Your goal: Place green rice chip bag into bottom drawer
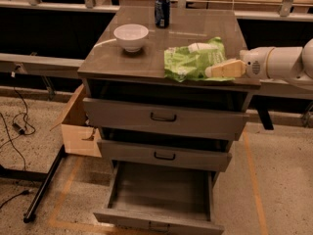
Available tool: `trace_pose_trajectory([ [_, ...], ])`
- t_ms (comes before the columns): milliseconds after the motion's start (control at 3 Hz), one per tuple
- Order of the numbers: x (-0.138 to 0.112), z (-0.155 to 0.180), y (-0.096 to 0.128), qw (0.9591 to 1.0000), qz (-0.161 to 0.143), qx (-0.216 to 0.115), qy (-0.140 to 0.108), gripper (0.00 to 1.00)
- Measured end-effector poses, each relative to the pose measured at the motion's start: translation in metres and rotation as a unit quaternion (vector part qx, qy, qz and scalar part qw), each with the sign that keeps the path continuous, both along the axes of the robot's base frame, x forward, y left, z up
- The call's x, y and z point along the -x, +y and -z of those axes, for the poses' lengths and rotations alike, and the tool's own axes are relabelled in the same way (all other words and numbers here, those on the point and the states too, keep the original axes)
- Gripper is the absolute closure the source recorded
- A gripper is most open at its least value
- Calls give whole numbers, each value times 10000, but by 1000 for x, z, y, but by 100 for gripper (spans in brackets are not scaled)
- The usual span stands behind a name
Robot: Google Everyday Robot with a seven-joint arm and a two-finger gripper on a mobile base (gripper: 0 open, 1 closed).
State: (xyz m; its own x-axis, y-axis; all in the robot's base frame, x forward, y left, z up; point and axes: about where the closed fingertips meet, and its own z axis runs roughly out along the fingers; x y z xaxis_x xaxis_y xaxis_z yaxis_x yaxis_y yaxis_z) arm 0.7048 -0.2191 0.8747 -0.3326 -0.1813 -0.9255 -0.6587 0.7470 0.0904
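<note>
While the green rice chip bag (193, 62) lies flat on the cabinet top (142, 62), near the right front edge, the step in hand looks like the pick: getting hold of the bag before any carrying.

Gripper (211, 71) comes in from the right, low and roughly level with the top. Its pale tip rests on or against the bag's right end. Contact seems likely, though from this angle I cannot be sure it is more than an overlap. Whether it is spread or clamped on the bag: cannot tell.

Bottom drawer (161, 187) stands pulled well out below, grey interior showing, nothing seen inside. Two upper drawers partly open: top one (164, 117), middle one (165, 155).

Also on top: white bowl (130, 36) left of the bag and apart from it; dark can (162, 11) at the back, well apart.

Next move, as I judge it:
- secure a firm pinch on the crinkly film
- lift clear of the top
- draw outward past the front edge
- lower in front of the two partly open drawers
- release over the open box

Thin film may slip or fold, so the pinch wants a gathered edge.
</note>
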Motion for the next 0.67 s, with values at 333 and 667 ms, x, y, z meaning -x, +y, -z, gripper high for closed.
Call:
trace_pose_trajectory([
  [333,-2,5,7,9998,-138,-1,-154,0],
  [667,-4,11,14,9994,-267,-4,-209,17],
])
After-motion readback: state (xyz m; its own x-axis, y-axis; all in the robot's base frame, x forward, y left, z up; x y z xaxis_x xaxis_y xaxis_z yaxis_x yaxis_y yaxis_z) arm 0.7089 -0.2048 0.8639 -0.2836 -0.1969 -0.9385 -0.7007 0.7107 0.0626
